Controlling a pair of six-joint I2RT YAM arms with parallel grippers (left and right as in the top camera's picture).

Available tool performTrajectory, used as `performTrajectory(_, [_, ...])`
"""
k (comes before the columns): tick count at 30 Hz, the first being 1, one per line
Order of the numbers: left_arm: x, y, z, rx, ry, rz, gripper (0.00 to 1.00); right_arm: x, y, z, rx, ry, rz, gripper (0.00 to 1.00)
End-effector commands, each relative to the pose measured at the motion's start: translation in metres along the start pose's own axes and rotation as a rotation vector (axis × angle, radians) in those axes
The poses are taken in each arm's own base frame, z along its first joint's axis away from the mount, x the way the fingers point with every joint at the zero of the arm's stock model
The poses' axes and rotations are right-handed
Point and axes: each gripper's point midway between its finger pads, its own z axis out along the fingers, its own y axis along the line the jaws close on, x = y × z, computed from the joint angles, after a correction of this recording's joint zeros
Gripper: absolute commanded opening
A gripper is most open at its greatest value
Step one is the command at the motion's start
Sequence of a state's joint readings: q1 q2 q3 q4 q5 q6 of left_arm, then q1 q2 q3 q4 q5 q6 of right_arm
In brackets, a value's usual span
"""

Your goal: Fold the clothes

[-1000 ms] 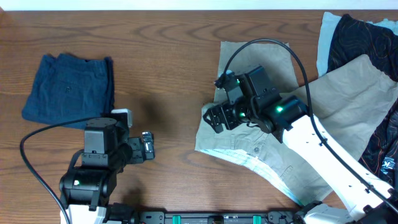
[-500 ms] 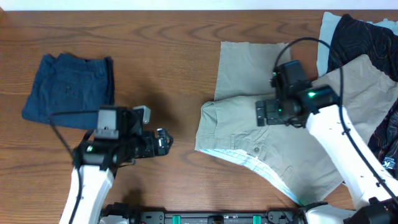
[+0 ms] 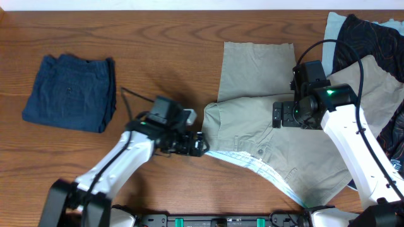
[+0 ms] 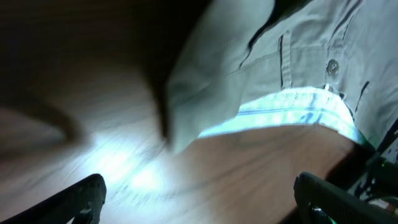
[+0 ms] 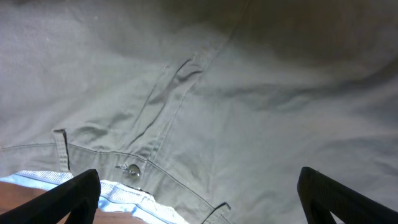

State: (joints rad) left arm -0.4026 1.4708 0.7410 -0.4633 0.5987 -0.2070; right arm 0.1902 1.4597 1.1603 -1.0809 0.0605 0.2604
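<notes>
Khaki shorts (image 3: 252, 135) lie rumpled just toward 3 o'clock of the wooden table's (image 3: 158, 38) middle. One leg reaches toward 12 o'clock, and the pale blue waistband lining (image 4: 286, 111) trails toward 5 o'clock. The left gripper (image 3: 197, 145) sits low at their 8 o'clock corner with jaws spread, so it may shove the cloth into a bunch or nip only the top layer. The right gripper (image 3: 282, 116) hovers over the button fly (image 5: 130, 168), jaws also spread and empty, and an uneven lift between the two would likely skew the fold toward the heap of clothes (image 3: 369, 69) at 3 o'clock.
</notes>
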Motion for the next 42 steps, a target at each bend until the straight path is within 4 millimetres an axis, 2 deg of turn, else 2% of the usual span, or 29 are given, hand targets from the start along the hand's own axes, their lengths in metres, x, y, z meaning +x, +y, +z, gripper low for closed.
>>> performTrajectory(1, [0.004,-0.007,0.018,0.016,0.038,-0.002,0.98,-0.002,-0.004,-0.001,0.011,-0.006,0.024,0.99])
performTrajectory(3, [0.002,-0.011,0.029,0.023,0.043,0.028,0.97,-0.002,-0.004,-0.001,0.011,-0.005,0.024,0.99])
performTrajectory(4, [0.003,-0.012,0.034,0.024,0.049,0.038,0.88,-0.002,-0.004,-0.001,0.011,-0.004,0.024,0.99])
performTrajectory(5, [0.004,-0.013,0.037,0.026,0.055,0.047,0.7,-0.002,-0.004,-0.001,0.012,-0.003,0.024,0.99])
performTrajectory(6, [0.006,-0.014,0.041,0.026,0.064,0.052,0.48,-0.001,-0.004,-0.001,0.012,-0.003,0.023,0.99])
performTrajectory(7, [0.01,-0.014,0.043,0.023,0.08,0.053,0.2,-0.001,-0.004,-0.001,0.012,-0.003,0.024,0.99])
performTrajectory(8, [0.014,-0.014,0.044,0.019,0.096,0.048,0.06,-0.002,-0.004,-0.001,0.012,-0.003,0.024,0.99])
performTrajectory(11, [0.037,0.004,0.036,-0.06,0.184,-0.028,0.06,-0.002,-0.004,-0.001,0.012,-0.003,0.024,0.99])
performTrajectory(13, [0.05,0.037,0.018,-0.224,0.228,-0.093,0.06,-0.002,-0.004,-0.001,0.012,-0.003,0.024,0.99])
performTrajectory(16, [0.055,0.096,-0.033,-0.533,0.232,-0.191,0.06,-0.006,0.006,-0.001,-0.042,-0.017,0.006,0.99])
performTrajectory(18, [0.049,0.118,-0.063,-0.627,0.196,-0.24,0.06,-0.013,0.03,-0.004,-0.172,-0.045,-0.082,0.99])
performTrajectory(21, [0.025,0.124,-0.087,-0.567,0.066,-0.343,0.06,-0.032,0.057,-0.012,-0.307,-0.127,-0.133,0.97])
performTrajectory(25, [0.001,0.138,-0.116,-0.565,-0.072,-0.415,0.06,-0.06,0.073,-0.015,-0.34,-0.243,-0.142,0.93])
performTrajectory(28, [-0.023,0.154,-0.135,-0.574,-0.193,-0.452,0.06,-0.077,0.083,-0.004,-0.345,-0.284,-0.158,0.91])
performTrajectory(31, [-0.057,0.167,-0.16,-0.569,-0.371,-0.512,0.06,-0.08,0.082,0.017,-0.313,-0.251,-0.134,0.91])
performTrajectory(33, [-0.09,0.173,-0.191,-0.567,-0.522,-0.508,0.06,-0.076,0.078,0.033,-0.283,-0.205,-0.126,0.94])
performTrajectory(37, [-0.135,0.169,-0.255,-0.562,-0.744,-0.489,0.06,-0.064,0.06,0.05,-0.187,-0.136,-0.106,0.99])
performTrajectory(38, [-0.143,0.166,-0.267,-0.562,-0.781,-0.478,0.09,-0.063,0.053,0.051,-0.155,-0.129,-0.089,0.99])
performTrajectory(40, [-0.153,0.158,-0.282,-0.556,-0.823,-0.458,0.5,-0.062,0.044,0.049,-0.124,-0.128,-0.069,0.99])
performTrajectory(41, [-0.155,0.153,-0.281,-0.534,-0.82,-0.446,0.71,-0.062,0.041,0.047,-0.122,-0.128,-0.063,0.99])
performTrajectory(42, [-0.154,0.148,-0.276,-0.507,-0.8,-0.442,0.84,-0.061,0.04,0.044,-0.125,-0.129,-0.059,0.99])
